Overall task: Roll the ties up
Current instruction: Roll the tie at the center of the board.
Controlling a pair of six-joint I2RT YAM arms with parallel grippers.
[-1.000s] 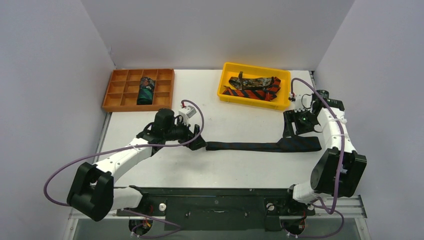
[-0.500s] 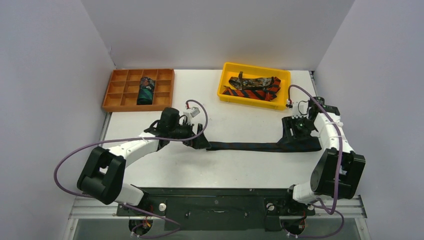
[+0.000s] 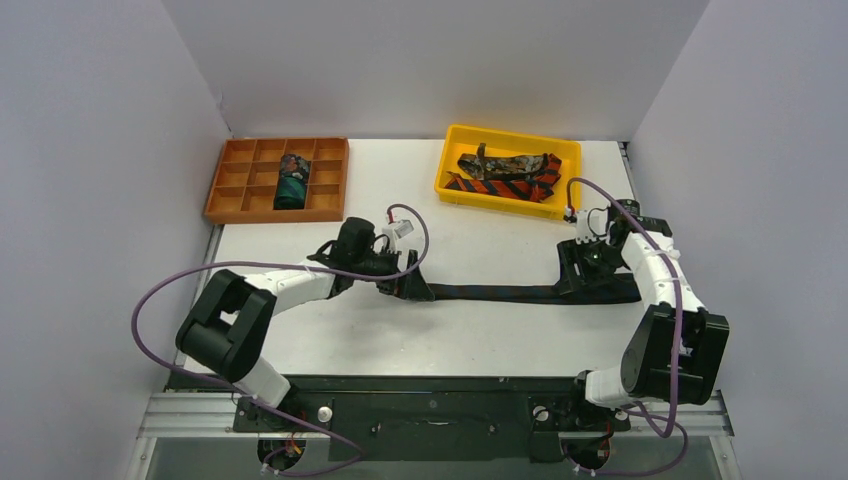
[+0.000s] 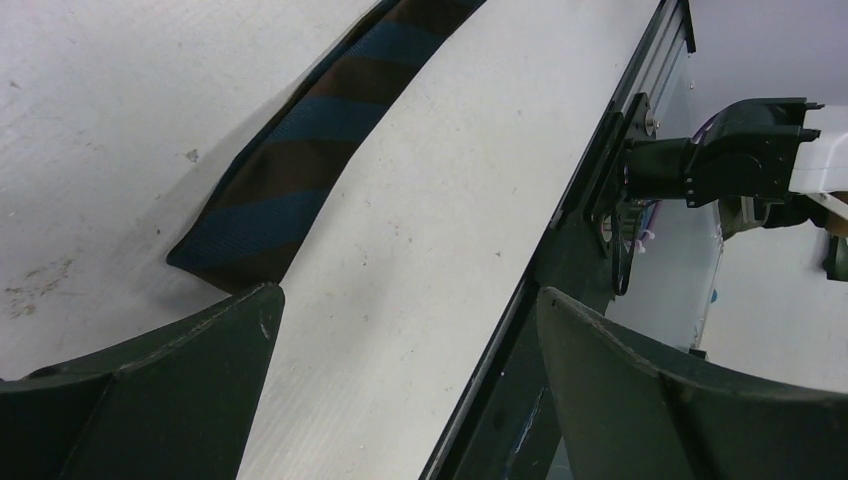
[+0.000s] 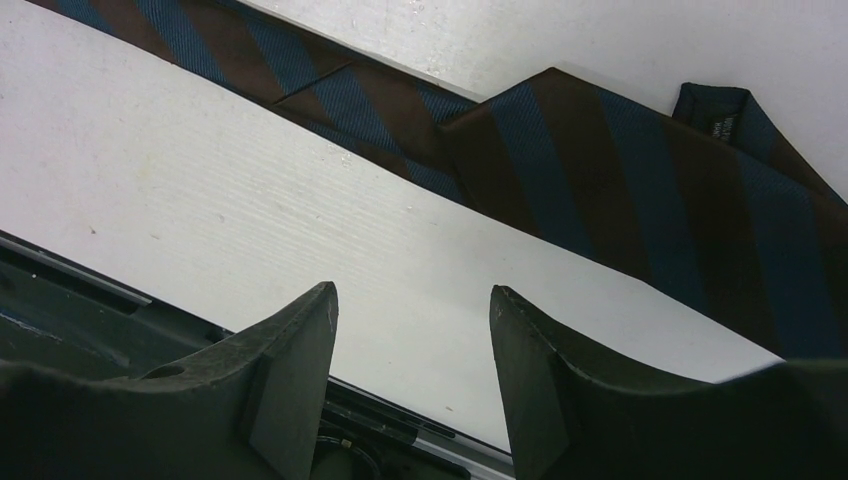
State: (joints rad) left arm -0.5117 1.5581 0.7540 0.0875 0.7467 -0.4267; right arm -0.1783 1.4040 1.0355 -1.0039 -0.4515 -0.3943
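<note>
A dark tie [image 3: 510, 293] with blue and brown stripes lies flat across the table. In the left wrist view its narrow end [image 4: 260, 215] rests just ahead of my left finger. My left gripper [image 3: 415, 288] [image 4: 408, 293] sits at that end, wide open over bare table. The tie's wide end [image 5: 640, 200] lies folded on the right. My right gripper [image 3: 585, 275] [image 5: 412, 292] hovers beside it, open, with only table between the fingers. Other ties are a red-orange striped one [image 3: 500, 187] and a mottled brown one [image 3: 510, 163].
The striped and brown ties lie in a yellow bin [image 3: 510, 133] at the back right. An orange compartment tray [image 3: 240, 180] at the back left holds a rolled teal tie [image 3: 293, 180]. Grey walls close in on three sides. The black rail [image 4: 600, 180] marks the table's near edge.
My left arm has reached rightward to the tie's narrow end. My right gripper has sunk slightly beside the wide end, and its jaws have narrowed a little.
</note>
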